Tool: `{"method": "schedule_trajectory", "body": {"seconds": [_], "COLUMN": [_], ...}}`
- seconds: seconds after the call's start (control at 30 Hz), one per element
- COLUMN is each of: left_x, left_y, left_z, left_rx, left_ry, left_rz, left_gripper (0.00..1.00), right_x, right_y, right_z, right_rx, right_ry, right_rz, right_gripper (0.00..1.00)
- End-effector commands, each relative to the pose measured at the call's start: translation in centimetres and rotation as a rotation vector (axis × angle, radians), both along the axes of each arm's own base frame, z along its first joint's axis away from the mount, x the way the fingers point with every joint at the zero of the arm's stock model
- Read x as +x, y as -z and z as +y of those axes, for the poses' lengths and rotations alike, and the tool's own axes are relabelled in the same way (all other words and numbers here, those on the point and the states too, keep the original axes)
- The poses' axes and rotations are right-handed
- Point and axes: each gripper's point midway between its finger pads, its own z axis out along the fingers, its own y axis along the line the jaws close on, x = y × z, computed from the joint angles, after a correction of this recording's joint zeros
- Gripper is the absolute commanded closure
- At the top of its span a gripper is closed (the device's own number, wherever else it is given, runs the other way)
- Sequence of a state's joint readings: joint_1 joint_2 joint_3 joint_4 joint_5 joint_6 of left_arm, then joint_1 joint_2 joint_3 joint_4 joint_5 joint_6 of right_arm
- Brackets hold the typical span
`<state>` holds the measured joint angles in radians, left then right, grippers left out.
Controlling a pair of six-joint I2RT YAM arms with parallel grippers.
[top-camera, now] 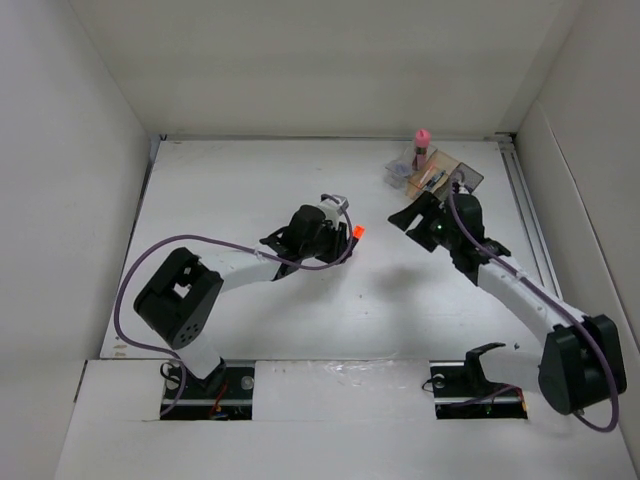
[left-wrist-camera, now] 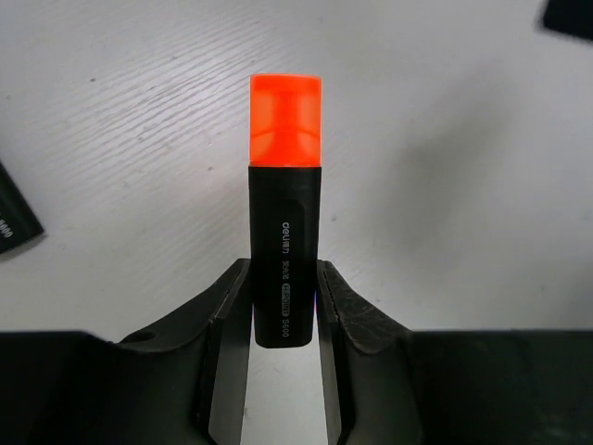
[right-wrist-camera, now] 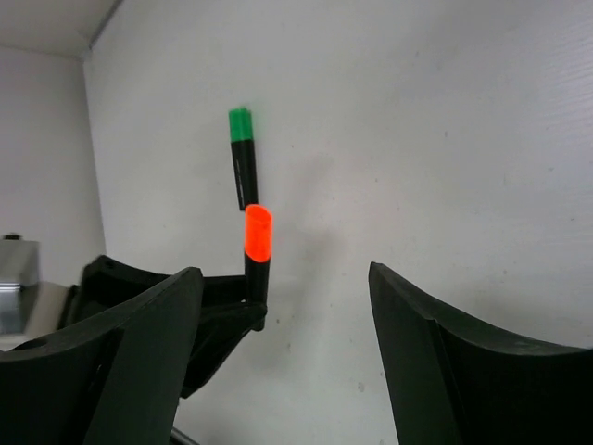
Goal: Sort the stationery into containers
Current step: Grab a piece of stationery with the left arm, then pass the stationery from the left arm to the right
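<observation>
Left arm, reaching over the mid-counter [top-camera: 230,190]: the left pincer [top-camera: 343,228] is closed on the black barrel of the orange marker [top-camera: 356,231]. In the left wrist view both fingers [left-wrist-camera: 232,306] press the barrel's sides. The orange marker [left-wrist-camera: 285,232] points away from the camera, with its orange cap clear of the left pincer [left-wrist-camera: 284,311]. Its rear end is visible between the fingers. Two dark shapes, one cut off at the left edge [left-wrist-camera: 11,227] and one at the upper right corner [left-wrist-camera: 570,19], cannot be identified.

Centre: from the right wrist, the orange marker [right-wrist-camera: 257,243] appears with the green marker [right-wrist-camera: 243,158] beyond it. The green marker's near end meets the orange cap in this view, so contact cannot be judged.

Right arm: the right pincer [top-camera: 402,216] stands open and holds nothing; its fingers [right-wrist-camera: 139,352] are spread wide, their tips in full view. It sits just near of the tray [top-camera: 470,180] at the counter's far right. A pink-capped bottle [top-camera: 421,140] stands upright at the tray's far edge. The tray's other contents are too small to tell apart.
</observation>
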<state>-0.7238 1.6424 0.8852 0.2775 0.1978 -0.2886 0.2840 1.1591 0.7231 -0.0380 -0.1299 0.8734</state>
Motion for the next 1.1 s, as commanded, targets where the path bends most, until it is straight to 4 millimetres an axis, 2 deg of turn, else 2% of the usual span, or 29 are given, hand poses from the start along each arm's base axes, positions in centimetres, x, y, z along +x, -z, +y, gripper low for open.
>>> {"method": "schedule_trajectory", "body": {"seconds": [0.0, 0.07, 0.2, 0.27, 0.3, 0.4, 0.47, 0.57, 0.6, 0.63, 0.7, 0.73, 0.77, 0.8, 0.9, 0.97, 1.0, 1.03, 1.07], "left_x": [-0.6, -1.0, -1.6, -1.4, -1.8, -1.7, -1.6, -1.6, -1.7, -1.7, -1.7, -2.0, -2.1, -2.3, -2.7, -3.2, -3.3, -3.4, -3.5], "left_y": [-4.1, -4.8, -4.6, -5.5, -5.3, -5.6, -5.8, -5.8, -5.1, -5.1, -5.1, -5.2, -6.1, -6.8, -8.1, -9.7, -10.3, -11.3, -11.0], "left_z": [-2.3, -2.9, -3.6, -4.1, -4.0, -4.1, -4.2, -4.2, -4.1, -4.1, -4.1, -4.2, -4.4, -4.2, -3.4, -2.7, -2.7, -2.5, -2.2], "left_rx": [-0.191, -0.233, -0.260, -0.294, -0.297, -0.304, -0.316, -0.328, -0.316, -0.316, -0.316, -0.321, -0.339, -0.349, -0.359, -0.383, -0.392, -0.407, -0.397], "left_ry": [0.064, 0.097, 0.141, 0.152, 0.163, 0.164, 0.166, 0.163, 0.161, 0.161, 0.161, 0.177, 0.188, 0.190, 0.181, 0.174, 0.175, 0.178, 0.168], "left_rz": [-0.054, -0.051, -0.031, -0.052, -0.047, -0.056, -0.072, -0.072, -0.057, -0.057, -0.057, -0.050, -0.068, -0.081, -0.121, -0.161, -0.174, -0.193, -0.185], "left_gripper": [1.00, 1.00, 1.00, 1.00, 1.00, 1.00, 1.00, 1.00, 0.93, 0.93, 0.75, 0.61, 0.56, 0.52, 0.40, 0.34, 0.29, 0.29, 0.28], "right_x": [0.6, 0.3, 0.7, 0.8, 0.8, 1.1, 1.2, 1.3, 1.4, 1.4, 1.7, 2.1, 2.3, 2.6, 4.9, 6.5, 7.8, 9.0, 9.9], "right_y": [-1.6, -1.0, 0.7, 1.3, 0.8, 1.2, 2.2, 2.6, 2.6, 2.6, 2.1, 1.7, 1.7, 0.7, -0.9, -1.6, -1.5, -2.5, -2.9], "right_z": [3.6, 5.3, 7.8, 8.2, 8.6, 8.9, 9.0, 9.1, 9.0, 9.0, 9.0, 8.8, 8.7, 8.6, 5.7, 3.2, -0.2, -2.0, -4.0], "right_rx": [0.025, 0.018, -0.003, -0.002, -0.004, 0.003, 0.002, 0.016, 0.019, 0.019, 0.019, 0.014, 0.008, 0.009, -0.020, -0.050, -0.090, -0.118, -0.145], "right_ry": [-0.151, -0.204, -0.264, -0.260, -0.264, -0.248, -0.244, -0.233, -0.220, -0.220, -0.212, -0.196, -0.185, -0.175, -0.056, 0.027, 0.146, 0.213, 0.287], "right_rz": [-0.051, -0.034, 0.012, 0.026, 0.015, 0.021, 0.050, 0.070, 0.072, 0.072, 0.059, 0.047, 0.045, 0.027, 0.012, 0.000, 0.008, -0.007, -0.007], "right_gripper": [0.21, 0.20, 0.19, 0.21, 0.21, 0.27, 0.32, 0.54, 0.78, 0.78, 0.87, 0.92, 0.93, 0.95, 0.96, 0.96, 0.96, 0.96, 0.96]}}
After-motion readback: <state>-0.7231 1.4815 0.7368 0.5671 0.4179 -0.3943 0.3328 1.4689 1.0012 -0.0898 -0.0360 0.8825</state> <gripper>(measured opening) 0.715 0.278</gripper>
